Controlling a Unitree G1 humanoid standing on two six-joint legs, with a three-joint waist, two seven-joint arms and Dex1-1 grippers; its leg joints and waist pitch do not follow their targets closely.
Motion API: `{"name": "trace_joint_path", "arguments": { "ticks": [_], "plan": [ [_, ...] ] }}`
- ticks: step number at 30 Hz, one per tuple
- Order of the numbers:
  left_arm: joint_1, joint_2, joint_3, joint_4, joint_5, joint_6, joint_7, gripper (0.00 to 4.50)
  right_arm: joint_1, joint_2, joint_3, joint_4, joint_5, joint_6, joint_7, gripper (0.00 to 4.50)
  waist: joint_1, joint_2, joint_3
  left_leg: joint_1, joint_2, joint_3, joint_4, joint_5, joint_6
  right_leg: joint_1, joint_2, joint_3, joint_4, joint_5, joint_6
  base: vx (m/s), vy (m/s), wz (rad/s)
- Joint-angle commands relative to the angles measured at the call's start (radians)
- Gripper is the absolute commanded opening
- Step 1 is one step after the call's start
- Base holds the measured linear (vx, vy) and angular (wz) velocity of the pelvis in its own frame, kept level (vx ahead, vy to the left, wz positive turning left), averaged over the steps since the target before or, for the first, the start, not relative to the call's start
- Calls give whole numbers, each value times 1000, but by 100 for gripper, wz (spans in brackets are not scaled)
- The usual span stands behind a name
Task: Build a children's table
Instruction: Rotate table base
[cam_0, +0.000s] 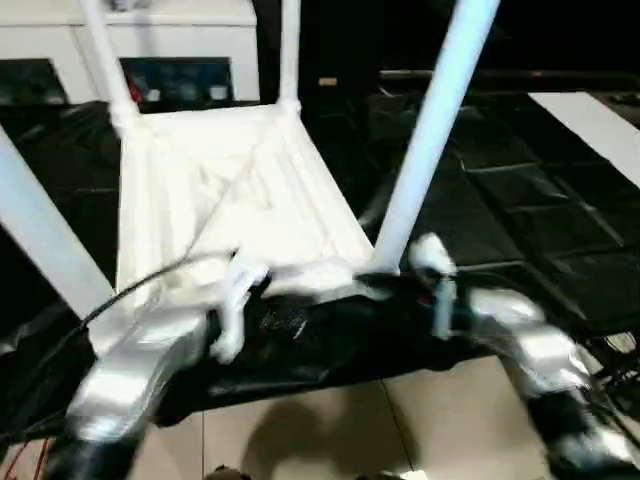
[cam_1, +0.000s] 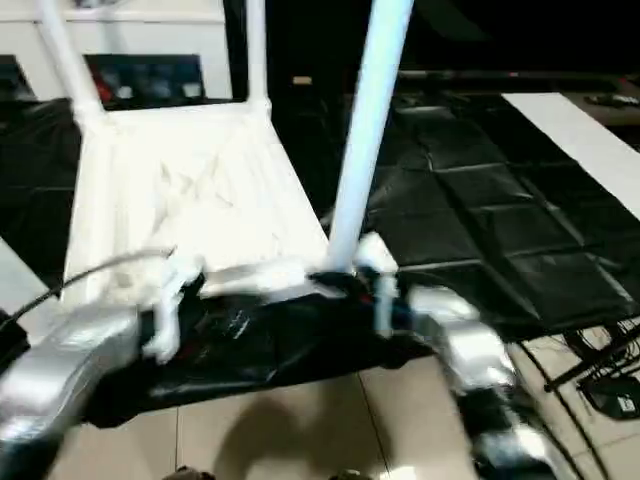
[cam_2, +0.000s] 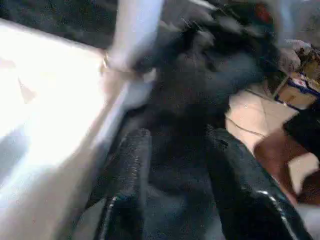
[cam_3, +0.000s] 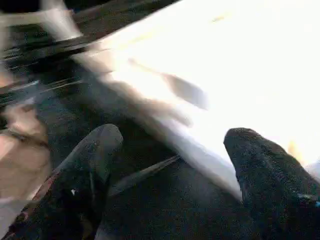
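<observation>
Lying just beyond both open grippers (cam_2: 172, 145) (cam_3: 172, 150): upturned tabletop (cam_0: 235, 200), legs up.

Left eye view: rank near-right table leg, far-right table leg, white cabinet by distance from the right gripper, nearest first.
From the right gripper:
1. Near-right leg, standing in the tabletop's near corner, right beside the gripper.
2. Far-right leg, at the tabletop's far corner, further back and left.
3. White cabinet, behind the table at the back left.

Upright legs (cam_0: 430, 140) fence the tabletop (cam_0: 235, 200); black cloth (cam_0: 540, 210) alongside lies open.
</observation>
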Motion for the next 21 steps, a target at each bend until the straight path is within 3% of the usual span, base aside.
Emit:
{"name": "trace_joint_path", "arguments": {
  "ticks": [1, 2, 3, 5, 6, 7, 8, 9, 10, 12, 13, 16, 17, 19, 21],
  "plan": [
    [31, 40, 36, -81, -46, 70, -22, 230, -42, 16, -33, 88, -43, -56, -104, 371, -2, 12, -59, 31, 7, -3, -67, -357, -24, 24, -23, 25, -79, -341, -177, 0, 0, 0],
    [43, 58, 45, -97, -60, 91, -34, 235, -53, 23, -38, 110, -48, -67, -124, 371, -8, 11, -55, 24, 3, -6, -72, -366, -26, 30, -19, 23, -82, -355, -171, 0, 0, 0],
    [62, 87, 56, -123, -82, 126, -45, 235, -73, 30, -46, 145, -59, -79, -167, 371, -5, 15, -58, 32, 4, -5, -70, -379, -34, 24, -20, 24, -80, -352, -171, 0, 0, 0],
    [98, 136, 69, -162, -118, 175, -65, 260, -104, 41, -57, 201, -71, -103, -226, 371, -9, 14, -56, 27, 1, -7, -72, -381, -34, 29, -18, 23, -79, -357, -166, 0, 0, 0],
    [98, 136, 69, -162, -118, 175, -65, 260, -104, 41, -57, 201, -71, -103, -226, 371, -8, 14, -57, 30, 2, -6, -71, -381, -36, 26, -18, 24, -79, -358, -165, 0, 0, 0],
    [168, 206, 87, -201, -133, 185, -93, 277, -141, 53, -58, 276, -98, -144, -295, 371, -11, 12, -58, 28, 1, -7, -69, -381, -38, 26, -20, 25, -76, -358, -164, 0, 0, 0],
    [168, 206, 87, -202, -133, 185, -94, 281, -141, 53, -58, 276, -98, -145, -296, 371, -15, 11, -54, 24, -1, -6, -73, -388, -35, 26, -17, 24, -80, -379, -153, 0, 0, 0],
    [182, 217, 90, -206, -129, 176, -97, 281, -145, 55, -56, 287, -104, -153, -301, 371, -15, 12, -55, 27, 0, -6, -72, -392, -35, 26, -17, 24, -82, -383, -148, 0, 0, 0],
    [221, 248, 98, -223, -120, 174, -104, 310, -170, 67, -56, 337, -117, -176, -335, 371, -15, 13, -57, 31, 2, -5, -69, -396, -39, 20, -18, 27, -80, -364, -153, 0, 0, 0],
    [253, 268, 108, -240, -125, 176, -113, 318, -190, 74, -54, 379, -134, -200, -378, 371, -16, 13, -57, 24, 1, -8, -73, -389, -39, 28, -18, 25, -78, -364, -149, 0, 0, 0],
    [276, 280, 119, -259, -135, 185, -116, 330, -207, 80, -58, 413, -140, -215, -411, 371, -16, 12, -56, 29, 1, -5, -70, -393, -41, 22, -17, 26, -80, -361, -150, 0, 0, 0],
    [337, 311, 139, -322, -163, 217, -112, 363, -256, 88, -81, 503, -150, -240, -514, 371, -18, 12, -55, 30, 1, -5, -71, -407, -46, 21, -14, 26, -76, -362, -153, 0, 0, 0],
    [361, 323, 150, -349, -177, 231, -101, 363, -279, 90, -97, 547, -153, -255, -567, 371, -16, 16, -55, 36, 3, -3, -68, -419, -53, 15, -15, 27, -75, -360, -151, 0, 0, 0],
    [418, 317, 225, -382, -179, 224, -61, 388, -318, 81, -142, 616, -143, -288, -653, 371, -15, 14, -54, 36, 2, -3, -68, -435, -55, 14, -13, 27, -77, -368, -145, 0, 0, 0],
    [434, 324, 257, -378, -176, 207, -62, 399, -326, 75, -152, 631, -141, -299, -666, 371, -13, 14, -53, 37, 0, -1, -66, -437, -52, 13, -9, 27, -79, -366, -132, 0, 0, 0]
  ]
}}
